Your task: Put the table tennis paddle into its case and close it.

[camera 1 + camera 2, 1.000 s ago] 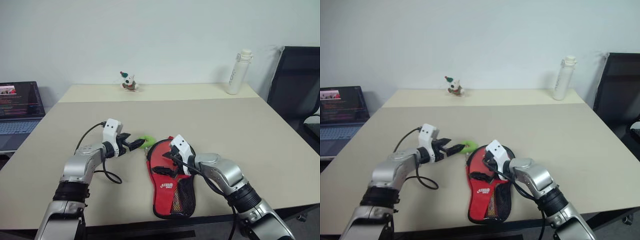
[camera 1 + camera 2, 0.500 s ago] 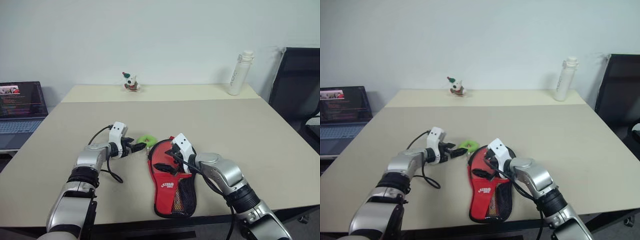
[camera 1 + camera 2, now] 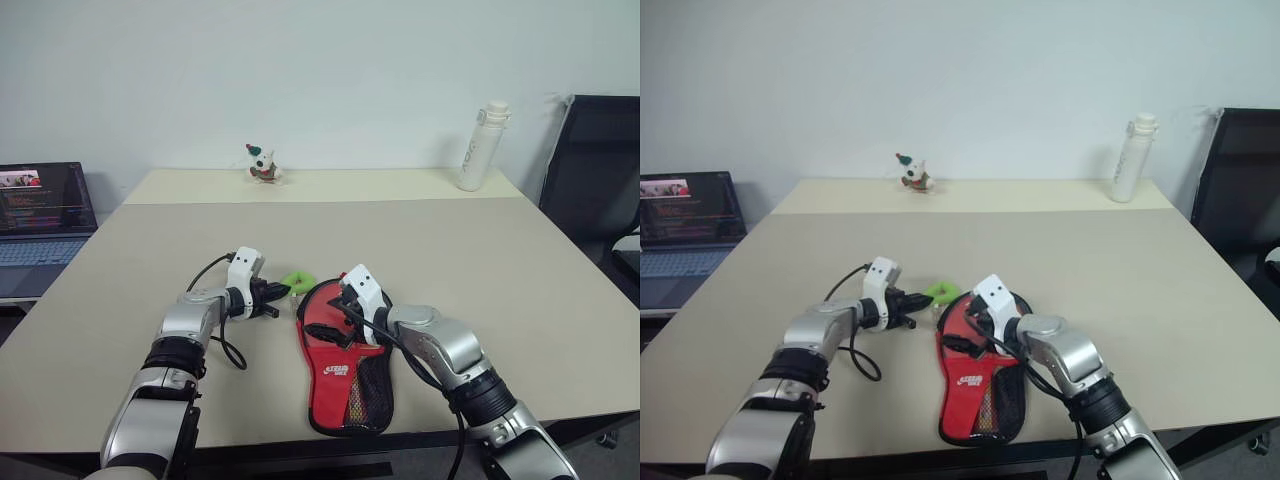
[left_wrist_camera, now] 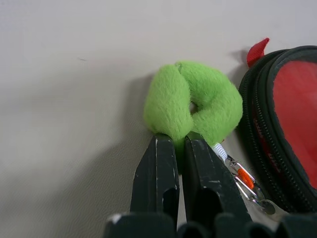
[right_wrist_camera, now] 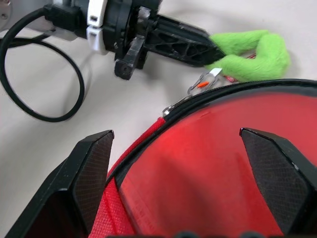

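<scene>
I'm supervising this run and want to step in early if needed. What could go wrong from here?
The left gripper is shut on the green plush loop, which hangs from the case by a small clip. The soft plush could slip from the fingers, or a hard pull could strain the clip. The right gripper stands open over the case's red face, so the case may slide on the table when the loop is pulled.

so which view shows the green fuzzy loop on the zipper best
The left wrist view: the green plush loop is close up, the left gripper pinching its lower edge, its clip running to the case. The right wrist view shows it from the side, behind the case rim. The eye views show it as a small green spot.
</scene>
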Controlling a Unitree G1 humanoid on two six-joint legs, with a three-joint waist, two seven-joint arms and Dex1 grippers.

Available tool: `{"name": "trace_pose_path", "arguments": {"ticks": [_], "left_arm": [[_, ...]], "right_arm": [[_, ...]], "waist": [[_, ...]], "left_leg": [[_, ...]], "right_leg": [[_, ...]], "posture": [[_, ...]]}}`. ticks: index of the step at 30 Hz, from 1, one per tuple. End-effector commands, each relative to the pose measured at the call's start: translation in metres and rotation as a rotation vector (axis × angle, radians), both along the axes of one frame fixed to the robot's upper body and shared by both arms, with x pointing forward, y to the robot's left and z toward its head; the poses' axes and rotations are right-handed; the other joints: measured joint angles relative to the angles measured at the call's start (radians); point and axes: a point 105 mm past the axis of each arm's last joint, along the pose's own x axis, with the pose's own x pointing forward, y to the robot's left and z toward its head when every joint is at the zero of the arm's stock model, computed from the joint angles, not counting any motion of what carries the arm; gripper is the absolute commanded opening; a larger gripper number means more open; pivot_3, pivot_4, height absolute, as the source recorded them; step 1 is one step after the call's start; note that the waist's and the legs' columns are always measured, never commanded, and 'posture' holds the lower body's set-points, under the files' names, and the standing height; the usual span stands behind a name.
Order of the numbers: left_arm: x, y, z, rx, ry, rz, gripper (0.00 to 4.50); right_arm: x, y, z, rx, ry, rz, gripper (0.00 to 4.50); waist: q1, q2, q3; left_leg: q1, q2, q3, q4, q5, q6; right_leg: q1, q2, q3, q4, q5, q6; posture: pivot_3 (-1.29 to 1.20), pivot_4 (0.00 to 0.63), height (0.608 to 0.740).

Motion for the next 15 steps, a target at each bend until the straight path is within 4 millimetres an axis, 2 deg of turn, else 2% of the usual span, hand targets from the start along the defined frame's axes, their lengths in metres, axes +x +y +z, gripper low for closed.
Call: {"name": "trace_pose_path", "arguments": {"ticks": [1, 5, 9, 15], "left_arm": [[0.0, -0.007, 0.024, -0.019, -0.085, -0.014, 0.02], [0.003, -0.013, 0.045, 0.006, -0.169, -0.002, 0.02], [0.013, -0.016, 0.055, 0.086, -0.222, 0.023, 0.02], [0.037, -0.022, 0.043, 0.197, -0.225, 0.084, 0.02]], "right_arm": [[0.011, -0.002, 0.008, -0.006, -0.069, -0.05, 4.5], [0.014, -0.002, -0.006, -0.072, -0.075, -0.061, 4.5], [0.01, -0.004, -0.019, -0.115, -0.06, -0.046, 4.5], [0.003, -0.006, -0.038, -0.168, -0.02, -0.021, 4.5]], "waist": [[0.0, 0.0, 0.0], [0.0, 0.0, 0.0], [0.0, 0.0, 0.0], [0.0, 0.0, 0.0]], "left_leg": [[0.0, 0.0, 0.0, 0.0, 0.0, 0.0], [0.0, 0.0, 0.0, 0.0, 0.0, 0.0], [0.0, 0.0, 0.0, 0.0, 0.0, 0.0], [0.0, -0.001, 0.0, 0.001, 0.0, 0.0]], "right_leg": [[0.0, 0.0, 0.0, 0.0, 0.0, 0.0], [0.0, 0.0, 0.0, 0.0, 0.0, 0.0], [0.0, 0.0, 0.0, 0.0, 0.0, 0.0], [0.0, 0.0, 0.0, 0.001, 0.0, 0.0]], "posture": [[0.0, 0.15, 0.74], [0.0, 0.15, 0.74], [0.0, 0.15, 0.74], [0.0, 0.15, 0.74]]}}
